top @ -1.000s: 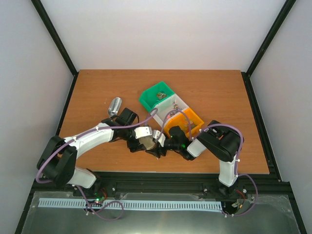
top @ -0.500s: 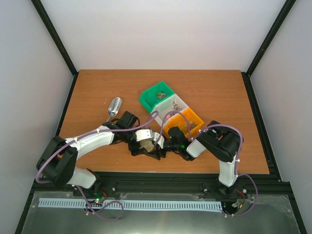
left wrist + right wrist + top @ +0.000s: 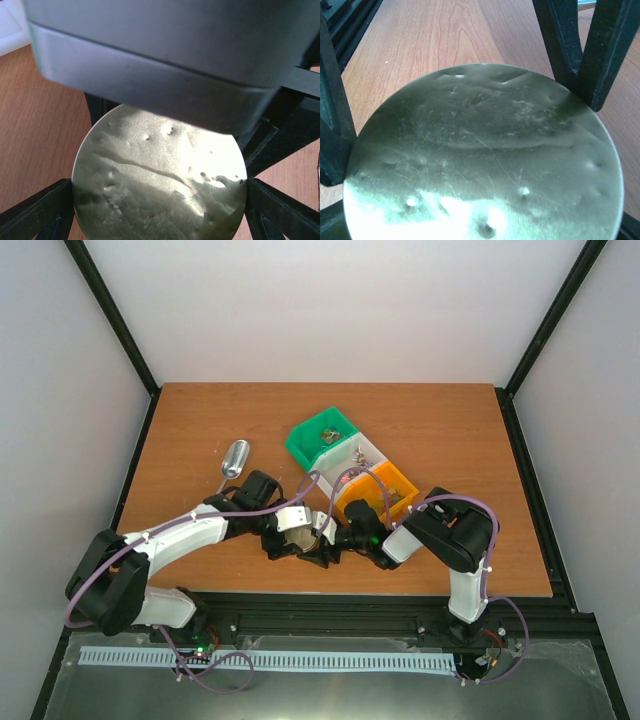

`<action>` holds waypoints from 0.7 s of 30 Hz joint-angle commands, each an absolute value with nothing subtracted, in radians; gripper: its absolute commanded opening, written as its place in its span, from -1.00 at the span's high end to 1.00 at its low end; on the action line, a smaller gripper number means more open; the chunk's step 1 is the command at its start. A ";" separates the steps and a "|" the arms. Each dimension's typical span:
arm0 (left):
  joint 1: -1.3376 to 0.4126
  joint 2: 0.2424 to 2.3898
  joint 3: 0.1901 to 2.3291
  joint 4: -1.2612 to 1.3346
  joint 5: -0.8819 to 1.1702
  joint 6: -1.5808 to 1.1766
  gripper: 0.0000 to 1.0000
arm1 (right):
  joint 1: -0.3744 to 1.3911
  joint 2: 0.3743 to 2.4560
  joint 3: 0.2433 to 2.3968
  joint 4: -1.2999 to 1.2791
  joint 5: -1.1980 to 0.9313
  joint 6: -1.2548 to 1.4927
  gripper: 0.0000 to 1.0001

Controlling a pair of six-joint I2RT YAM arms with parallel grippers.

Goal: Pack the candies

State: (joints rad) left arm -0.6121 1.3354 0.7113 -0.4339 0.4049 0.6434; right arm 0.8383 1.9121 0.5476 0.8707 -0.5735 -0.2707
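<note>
A small jar with a gold lid (image 3: 160, 165) fills both wrist views; the lid also shows in the right wrist view (image 3: 485, 145). My left gripper (image 3: 160, 210) has its black fingers (image 3: 35, 212) against both sides of the lid. My right gripper (image 3: 480, 225) holds the same jar from the opposite side. In the top view both grippers, left (image 3: 305, 537) and right (image 3: 335, 537), meet near the table's front and hide the jar. Tiny candies (image 3: 326, 435) lie in the green bin (image 3: 305, 445), with more candies in the white bin (image 3: 368, 447).
An orange bin (image 3: 395, 480) adjoins the white one, right behind my right wrist. A metal scoop (image 3: 235, 457) lies on the wooden table (image 3: 440, 430) left of the bins, behind my left forearm. A black rail runs along the table's front edge.
My left wrist has barely moved. The right arm has barely moved.
</note>
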 commanded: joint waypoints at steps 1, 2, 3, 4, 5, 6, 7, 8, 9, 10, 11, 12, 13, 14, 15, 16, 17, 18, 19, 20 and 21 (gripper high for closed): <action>-0.613 1.348 0.731 -0.396 0.420 0.681 -0.82 | 0.856 1.945 0.529 0.752 -0.601 -0.288 0.16; -0.614 1.353 0.732 -0.401 0.418 0.688 -0.81 | 0.857 1.945 0.527 0.752 -0.602 -0.289 0.16; -0.615 1.356 0.733 -0.405 0.416 0.696 -0.80 | 0.856 1.943 0.526 0.752 -0.605 -0.292 0.16; -0.614 1.355 0.732 -0.408 0.414 0.701 -0.80 | 0.857 1.943 0.525 0.751 -0.609 -0.296 0.16; -0.615 1.355 0.732 -0.411 0.415 0.709 -0.80 | 0.857 1.942 0.525 0.749 -0.610 -0.299 0.16; -0.614 1.354 0.731 -0.415 0.419 0.717 -0.79 | 0.857 1.941 0.525 0.745 -0.613 -0.302 0.16; -0.615 1.352 0.731 -0.423 0.424 0.729 -0.75 | 0.857 1.938 0.523 0.743 -0.617 -0.311 0.16; -0.614 1.348 0.732 -0.429 0.432 0.742 -0.70 | 0.857 1.937 0.523 0.740 -0.623 -0.317 0.16; -0.615 1.344 0.729 -0.435 0.439 0.756 -0.66 | 0.857 1.935 0.524 0.735 -0.629 -0.324 0.17; -0.614 1.338 0.729 -0.443 0.450 0.778 -0.62 | 0.857 1.934 0.524 0.731 -0.634 -0.332 0.17; -0.614 1.334 0.729 -0.453 0.461 0.802 -0.58 | 0.857 1.931 0.525 0.725 -0.641 -0.341 0.17; -0.614 1.332 0.729 -0.467 0.473 0.826 -0.54 | 0.856 1.930 0.525 0.719 -0.651 -0.351 0.17; -0.614 1.330 0.729 -0.475 0.484 0.851 -0.51 | 0.857 1.928 0.525 0.712 -0.660 -0.362 0.18; -0.614 1.330 0.729 -0.477 0.493 0.871 -0.48 | 0.857 1.926 0.526 0.703 -0.669 -0.372 0.18; -0.614 1.332 0.731 -0.503 0.500 0.887 -0.46 | 0.856 1.922 0.527 0.693 -0.677 -0.381 0.19; -0.614 1.335 0.733 -0.514 0.507 0.902 -0.45 | 0.857 1.920 0.529 0.683 -0.685 -0.393 0.20; -0.614 1.338 0.737 -0.520 0.515 0.913 -0.43 | 0.858 1.916 0.529 0.674 -0.693 -0.406 0.21; -0.614 1.341 0.740 -0.525 0.524 0.923 -0.41 | 0.857 1.912 0.530 0.664 -0.705 -0.418 0.21; -0.613 1.344 0.743 -0.532 0.537 0.938 -0.40 | 0.857 1.908 0.531 0.650 -0.718 -0.434 0.22; -0.613 1.348 0.747 -0.540 0.550 0.958 -0.38 | 0.857 1.904 0.531 0.637 -0.729 -0.447 0.22; -0.614 1.352 0.752 -0.550 0.563 0.979 -0.36 | 0.857 1.900 0.531 0.624 -0.739 -0.462 0.22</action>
